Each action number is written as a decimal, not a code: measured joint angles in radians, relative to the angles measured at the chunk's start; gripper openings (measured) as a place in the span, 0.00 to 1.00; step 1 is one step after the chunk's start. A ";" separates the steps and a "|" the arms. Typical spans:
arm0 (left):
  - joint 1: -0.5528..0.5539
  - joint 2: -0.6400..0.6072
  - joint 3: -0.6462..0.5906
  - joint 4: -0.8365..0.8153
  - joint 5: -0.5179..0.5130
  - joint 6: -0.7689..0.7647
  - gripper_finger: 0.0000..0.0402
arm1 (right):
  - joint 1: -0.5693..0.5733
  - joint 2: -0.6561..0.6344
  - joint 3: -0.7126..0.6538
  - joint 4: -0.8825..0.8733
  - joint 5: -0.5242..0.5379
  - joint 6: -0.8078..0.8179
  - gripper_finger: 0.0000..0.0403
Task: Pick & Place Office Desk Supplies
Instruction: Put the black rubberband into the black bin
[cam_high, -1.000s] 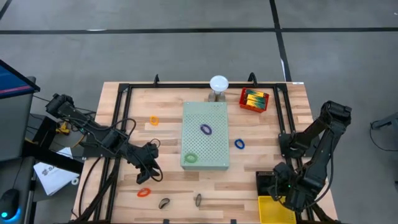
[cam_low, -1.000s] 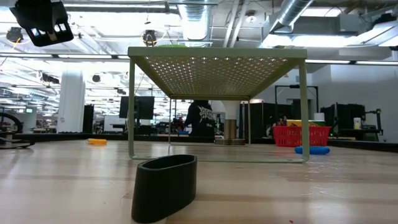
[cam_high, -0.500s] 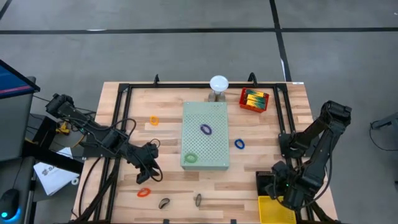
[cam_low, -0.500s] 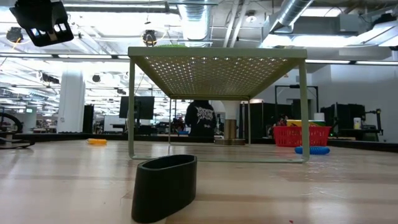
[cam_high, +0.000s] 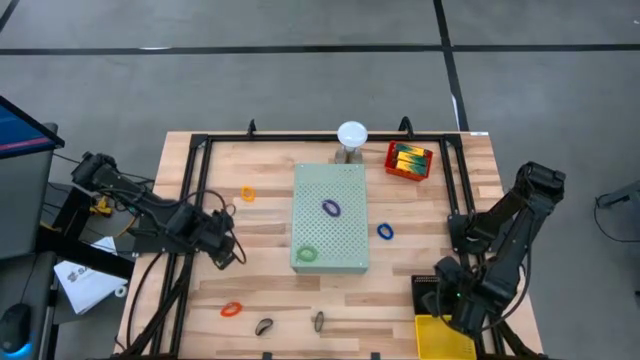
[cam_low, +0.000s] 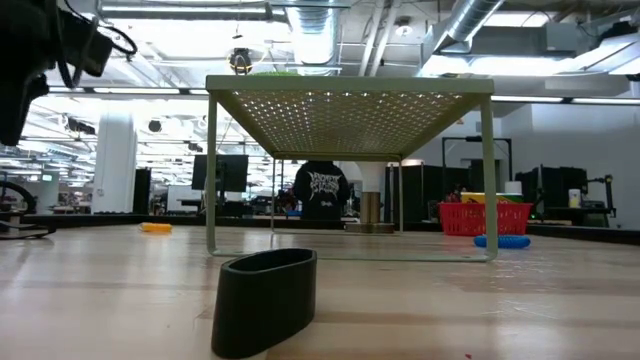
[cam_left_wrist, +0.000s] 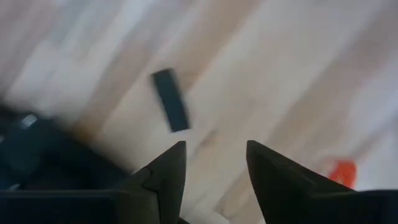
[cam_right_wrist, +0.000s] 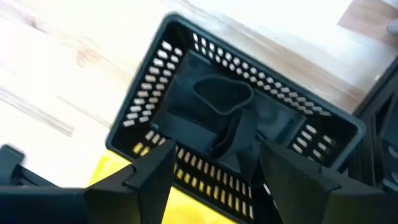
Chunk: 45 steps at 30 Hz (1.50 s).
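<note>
Band loops lie scattered on the wooden table: an orange loop (cam_high: 248, 194) at the left, a blue loop (cam_high: 385, 231) right of the board, a red-orange loop (cam_high: 232, 309) and a dark loop (cam_high: 264, 326) near the front edge. A purple loop (cam_high: 331, 208) and a green loop (cam_high: 306, 254) lie on the pale-green board. My left gripper (cam_high: 226, 252) hangs open over bare wood, pointing down (cam_left_wrist: 214, 146), with the red-orange loop (cam_left_wrist: 342, 171) off to one side. My right gripper (cam_right_wrist: 214, 152) is open above a black mesh basket (cam_right_wrist: 155, 81) holding dark items (cam_right_wrist: 217, 99).
The perforated board (cam_high: 331, 218) stands on legs mid-table, with the white dome (cam_high: 351, 133) and a red basket (cam_high: 409, 160) of yellow-green boxes behind it. A yellow tray (cam_high: 440, 337) sits by the black basket (cam_high: 428, 290). A black frame (cam_high: 190, 200) borders the table.
My left gripper has tipped from slanting forward to pointing straight down and has drawn back from the red-orange loop toward the table's far-left. Its fingers stay apart. The loops and baskets lie where they were.
</note>
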 joint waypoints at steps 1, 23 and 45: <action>0.008 0.000 0.000 -0.012 -0.009 -0.037 0.42 | -0.004 0.000 0.000 -0.001 0.005 0.000 0.57; 0.159 0.000 -0.280 0.260 -0.006 -0.292 0.52 | -0.020 0.000 0.000 0.003 0.011 -0.006 0.57; 0.186 -0.001 -0.388 0.444 0.016 -0.282 0.04 | -0.020 0.000 0.000 0.012 0.010 -0.008 0.57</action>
